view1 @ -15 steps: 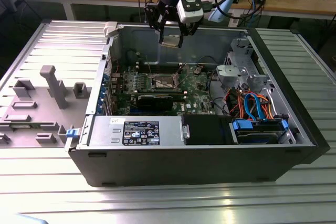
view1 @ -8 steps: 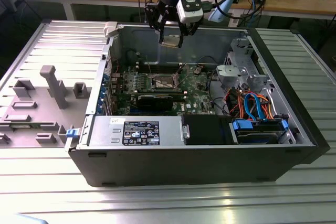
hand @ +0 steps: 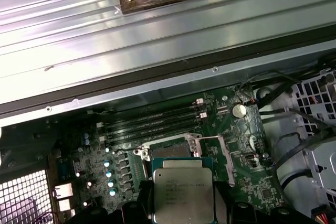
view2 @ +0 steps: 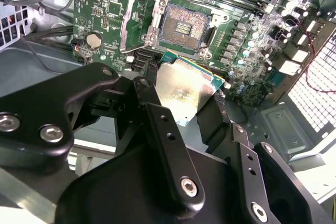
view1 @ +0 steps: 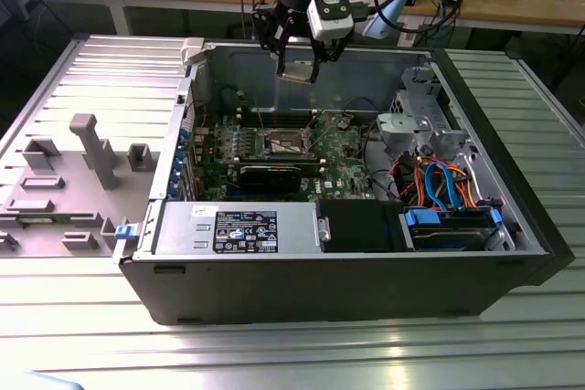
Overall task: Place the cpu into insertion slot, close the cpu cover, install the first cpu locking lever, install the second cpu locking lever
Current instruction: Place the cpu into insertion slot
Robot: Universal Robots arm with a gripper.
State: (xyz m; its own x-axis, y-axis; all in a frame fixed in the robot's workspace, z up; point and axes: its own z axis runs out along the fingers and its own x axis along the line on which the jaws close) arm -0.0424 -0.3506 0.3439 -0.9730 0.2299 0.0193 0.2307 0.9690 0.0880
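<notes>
On the exterior view's left, a grey moulded plastic tray [view1: 64, 180] with blocky uprights sits on the ribbed aluminium table [view1: 274, 353]. Next along is the open black computer case [view1: 347, 280], steel-walled, with a flat metal power supply [view1: 233, 226] along its near side.

Up over the case hangs the gripper [view1: 297, 63], its black jointed metal fingers [view2: 163, 129] closed in on opposite edges of the cpu [view1: 297, 71], so the jaws are only as far apart as the chip is wide. In both wrist views the cpu [view2: 184, 90] [hand: 182, 190] is a flat square with a dull silver-grey metal top, a thin green border at the rim and faint print on its face. It is held in the air above the green circuit board [view2: 105, 19], well clear of the socket.

Below it the insertion slot [view2: 184, 27] lies bare, a square gold-brown field of contacts in a metal rim. The cpu cover [view2: 126, 24], a thin shiny frame, is swung open beside it. Long dark memory slots [hand: 152, 124] run alongside.

Further right are a perforated grey drive cage [view1: 420, 125] and looping orange and blue cables [view1: 439, 180].
</notes>
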